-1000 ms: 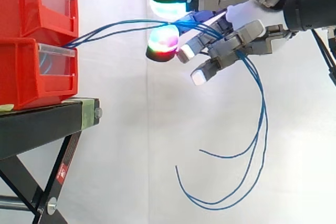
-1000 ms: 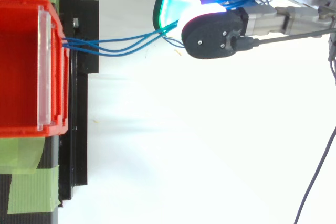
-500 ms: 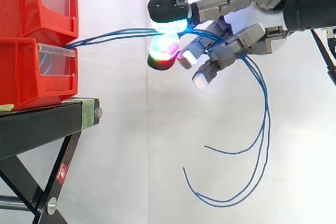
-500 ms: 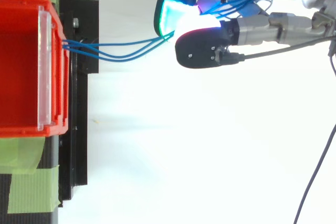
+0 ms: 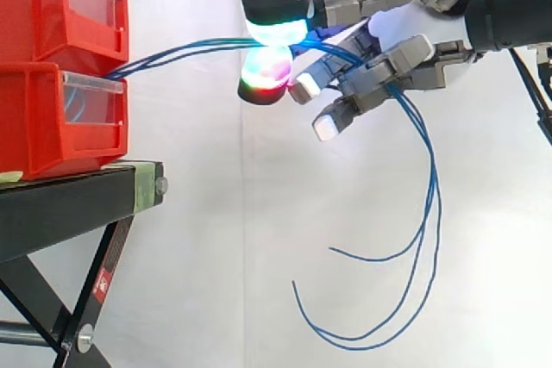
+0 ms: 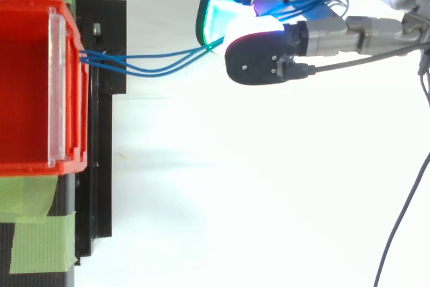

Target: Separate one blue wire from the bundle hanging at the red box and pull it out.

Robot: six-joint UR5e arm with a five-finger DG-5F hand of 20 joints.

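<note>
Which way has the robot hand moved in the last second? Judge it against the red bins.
Yes, barely: the robot hand keeps its distance from the red bins, but its top finger has dropped toward the blue wires.

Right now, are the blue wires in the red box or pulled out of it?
In. The blue wires run from the red box to the hand, which pinches them.

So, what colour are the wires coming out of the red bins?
The wires are blue; the side view shows it best.

Stacked bins (image 5: pixel 52 118) sit on a stand (image 5: pixel 69 200) at left; wires (image 5: pixel 159 55) run rightward into the robot hand (image 5: pixel 392 23) at upper right.
</note>
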